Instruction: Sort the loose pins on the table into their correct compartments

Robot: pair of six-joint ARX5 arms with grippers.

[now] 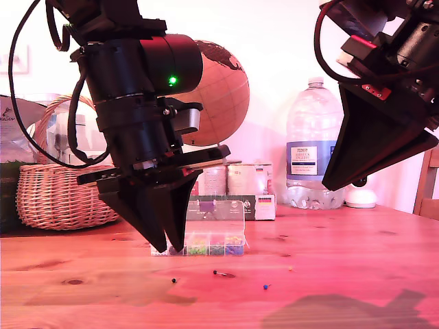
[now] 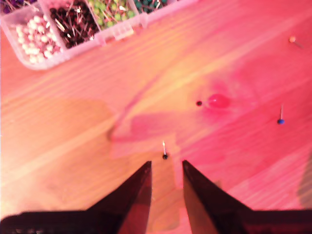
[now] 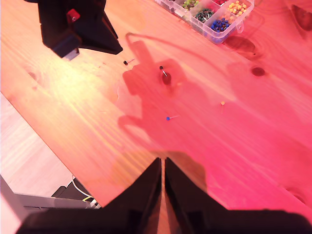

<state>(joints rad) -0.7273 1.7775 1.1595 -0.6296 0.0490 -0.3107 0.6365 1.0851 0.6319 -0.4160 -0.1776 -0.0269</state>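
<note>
My first gripper point(image 2: 165, 168), jaws parted and empty, hovers over a tiny black-headed pin point(image 2: 165, 155) lying loose on the reddish-brown wooden table point(image 2: 73, 146), so the pick seems pending, needing a straight descent and close before the clear compartment box point(image 2: 73, 27).

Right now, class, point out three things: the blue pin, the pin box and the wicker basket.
Blue pin point(image 1: 265, 286): exterior view, on its round head.
Pin box point(image 1: 216, 245): exterior view, on its clear front wall.
Wicker basket point(image 1: 58, 199): exterior view, on its woven side.
</note>
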